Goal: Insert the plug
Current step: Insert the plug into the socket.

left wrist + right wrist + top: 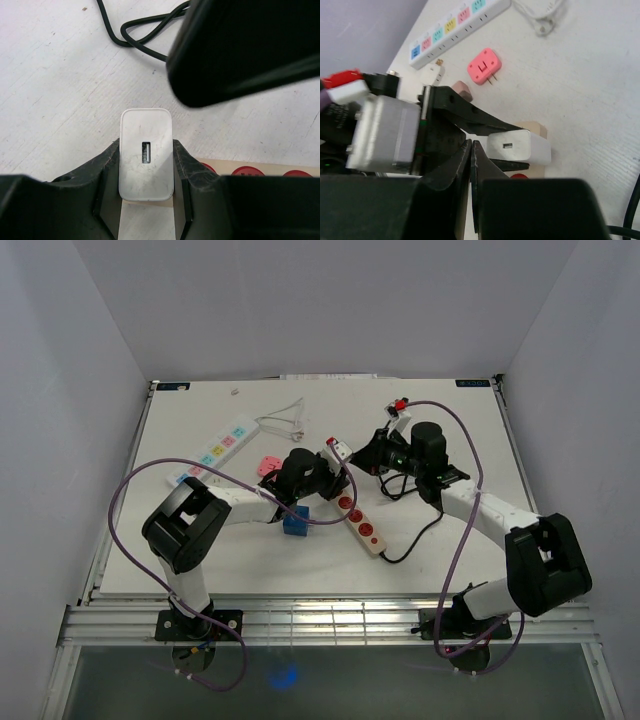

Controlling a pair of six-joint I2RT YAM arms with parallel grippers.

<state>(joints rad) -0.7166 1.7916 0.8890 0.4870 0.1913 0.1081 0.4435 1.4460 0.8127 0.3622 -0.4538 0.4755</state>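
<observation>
The plug (146, 155) is a white USB charger block, and my left gripper (147, 147) is shut on its two sides. It is held over the far end of a beige power strip (260, 167) with red round sockets. Its prongs are hidden, so I cannot tell whether they touch the strip. From above, the plug (338, 449) sits at the strip's (362, 522) upper end in the left gripper (334, 456). My right gripper (471, 150) is shut on nothing and hovers just beside the plug (520, 146). In the top view the right gripper (373, 456) is immediately right of it.
A white power strip (220, 448) with coloured sockets lies at the back left, with a pink plug (268, 466) near it and a white cable (285, 423) behind. A blue block (295, 522) sits under the left arm. The beige strip's black cord (415, 540) loops to the right.
</observation>
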